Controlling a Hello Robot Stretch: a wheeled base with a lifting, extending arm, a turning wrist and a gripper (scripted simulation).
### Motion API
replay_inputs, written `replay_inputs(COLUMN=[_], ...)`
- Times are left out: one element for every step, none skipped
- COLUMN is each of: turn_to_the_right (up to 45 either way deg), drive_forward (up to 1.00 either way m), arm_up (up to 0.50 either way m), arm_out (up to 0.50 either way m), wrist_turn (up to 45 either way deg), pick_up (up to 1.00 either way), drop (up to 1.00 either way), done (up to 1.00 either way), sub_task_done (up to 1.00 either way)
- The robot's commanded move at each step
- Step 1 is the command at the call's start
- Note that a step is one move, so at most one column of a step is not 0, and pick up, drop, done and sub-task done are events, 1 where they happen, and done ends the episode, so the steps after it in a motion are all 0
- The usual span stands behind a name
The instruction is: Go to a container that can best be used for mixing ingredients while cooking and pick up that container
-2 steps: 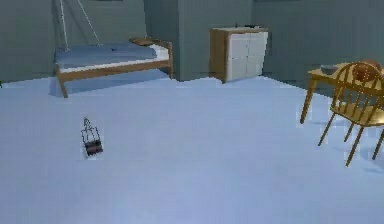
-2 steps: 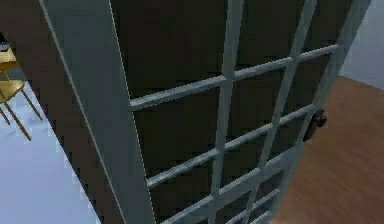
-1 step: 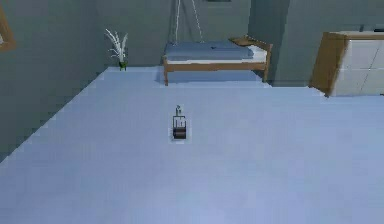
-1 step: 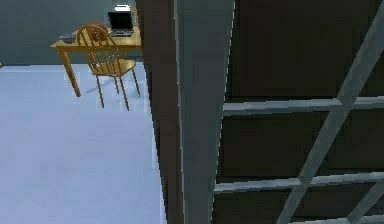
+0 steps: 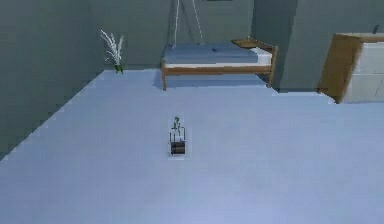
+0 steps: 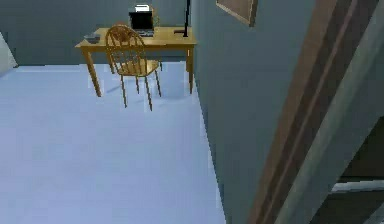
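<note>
Near: small dark object [image 5: 178, 141] alone on open floor, kind unclear. Beyond it, bed [image 5: 215, 60] against the far wall, plant [image 5: 113, 47] in the corner. To the side, wooden chair [image 6: 133, 58] drawn up to desk [image 6: 175, 42], placed for sitting. A grey thing [image 6: 92, 38] lies on the desk's left end, possibly the mixing bowl; contents unreadable. State of gripper: cannot tell.

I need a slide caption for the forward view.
Bedroom ahead: bed at the back, plant in the corner, wooden dresser at right, small dark object on the floor.
</note>
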Motion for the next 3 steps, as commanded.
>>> replay_inputs(turn_to_the_right=[45.0,24.0,3.0], drive_forward=[0.0,0.0,0.0], arm_up=[0.0,0.0,0.0], arm_out=[0.0,0.0,0.0], wrist_turn=[0.0,0.0,0.0], pick_up=[0.0,0.0,0.0], drop=[0.0,0.0,0.0], done=[0.0,0.0,0.0], sub_task_done=[0.0,0.0,0.0])
